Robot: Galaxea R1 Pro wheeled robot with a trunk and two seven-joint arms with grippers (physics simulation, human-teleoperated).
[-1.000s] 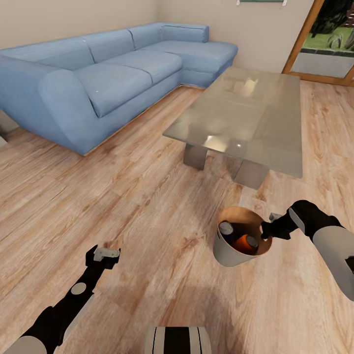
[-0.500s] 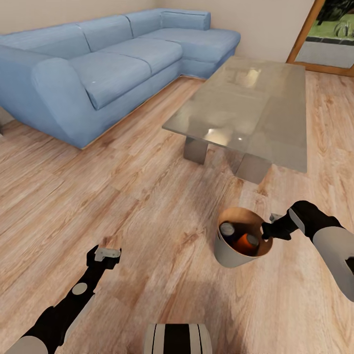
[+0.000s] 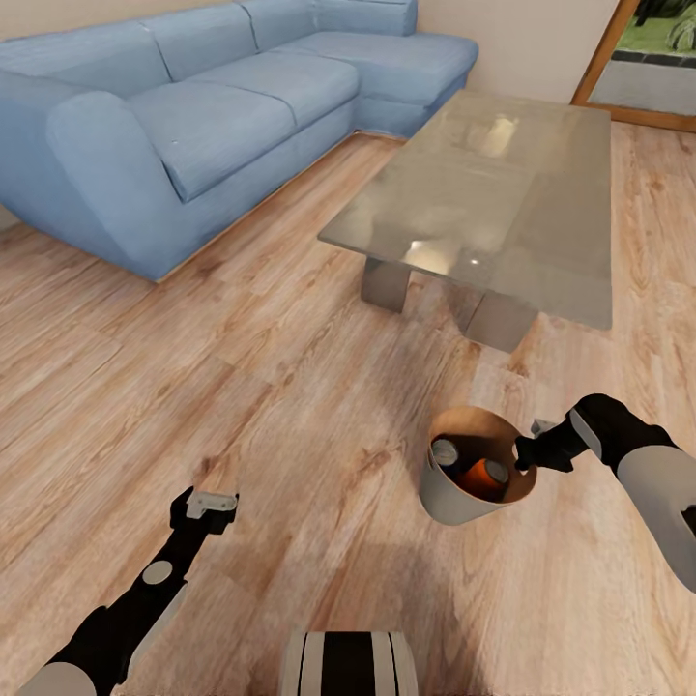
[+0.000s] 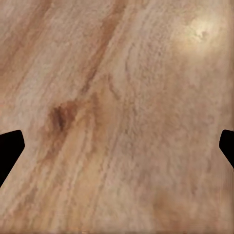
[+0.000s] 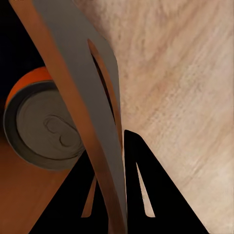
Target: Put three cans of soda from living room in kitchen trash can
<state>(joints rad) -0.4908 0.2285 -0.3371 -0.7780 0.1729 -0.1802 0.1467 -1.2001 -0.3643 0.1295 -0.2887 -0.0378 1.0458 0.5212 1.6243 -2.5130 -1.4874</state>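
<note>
The tash can (image 3: 452, 501), grey outside and brown inside, hangs tilted over the wooden floor in the living room. My right gripper (image 3: 528, 453) is shut on its rim. Inside it lie cans of soda: an orange one (image 3: 480, 476) and another grey metal top (image 3: 446, 451) beside it. In the right wrist view the rim (image 5: 73, 78) runs between my fingers (image 5: 146, 195), with the orange can (image 5: 41, 124) just behind the wall. My left gripper (image 3: 209, 504) is open above bare floor, its fingertips (image 4: 9, 148) spread wide apart.
A low glass table (image 3: 483, 193) stands just ahead of the bin. A long blue corner sofa (image 3: 193, 126) fills the left and far side. A wooden door frame (image 3: 604, 48) shows at the far right.
The whole picture has shifted: sofa and table sit higher and closer, so the camera has moved. Both arms and the held bin keep their places in the view.
</note>
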